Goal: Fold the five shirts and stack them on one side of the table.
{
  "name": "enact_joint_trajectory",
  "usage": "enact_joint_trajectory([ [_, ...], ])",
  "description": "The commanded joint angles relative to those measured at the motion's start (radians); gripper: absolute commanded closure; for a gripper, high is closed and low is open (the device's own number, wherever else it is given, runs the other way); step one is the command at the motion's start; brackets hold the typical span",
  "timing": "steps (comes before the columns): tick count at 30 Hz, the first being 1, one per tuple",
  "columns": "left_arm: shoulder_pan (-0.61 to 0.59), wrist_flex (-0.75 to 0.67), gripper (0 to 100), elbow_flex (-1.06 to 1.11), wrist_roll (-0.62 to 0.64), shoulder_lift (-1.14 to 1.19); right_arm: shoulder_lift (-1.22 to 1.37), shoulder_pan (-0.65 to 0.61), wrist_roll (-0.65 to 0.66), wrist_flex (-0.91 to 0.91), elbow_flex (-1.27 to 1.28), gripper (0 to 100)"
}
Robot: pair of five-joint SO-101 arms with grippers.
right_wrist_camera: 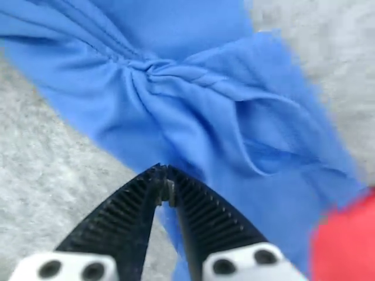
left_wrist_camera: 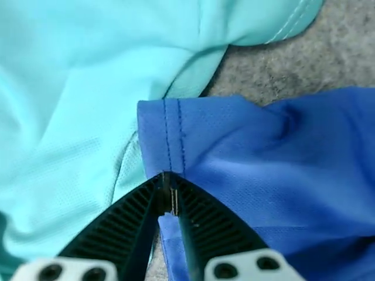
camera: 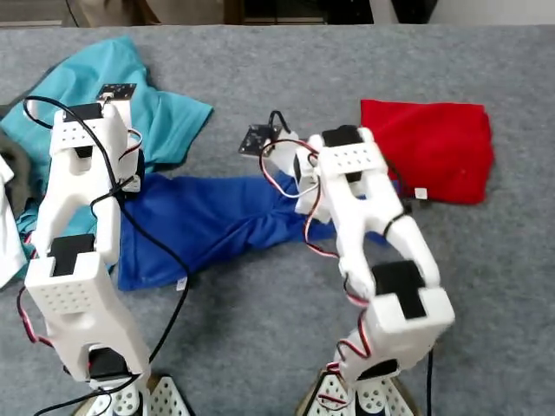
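Blocked twice from above on the blue shirt [camera: 208,221]: left end under the left arm [camera: 78,199], right end under the right arm [camera: 364,217]. Missing a stretch of the teal shirt [camera: 87,65] beneath that left arm too. Getting only a sliver of white cloth [camera: 7,234] and a dark scrap [camera: 13,169], both chopped by the left edge. Can't see the near-left corner of the red shirt [camera: 429,147], tucked behind the right arm. Up close at the right wrist, catching just a blurred, cut-off patch of that red. Can't tell how much hem sits inside the left gripper [left_wrist_camera: 170,196], pinched out of sight between closed jaws; the right gripper [right_wrist_camera: 167,196] is shut too, but with no fold in the grip.
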Motion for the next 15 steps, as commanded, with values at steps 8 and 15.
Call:
enact_joint_trajectory([
  [8, 0.0, 0.005, 98, -0.018, -0.003, -0.016, 0.101, -0.019, -0.017, 0.037, -0.002, 99.7],
  [15, 0.0, 0.0, 98, -0.02, -0.005, -0.016, 0.068, -0.079, 0.017, 0.051, 0.228, 99.8],
])
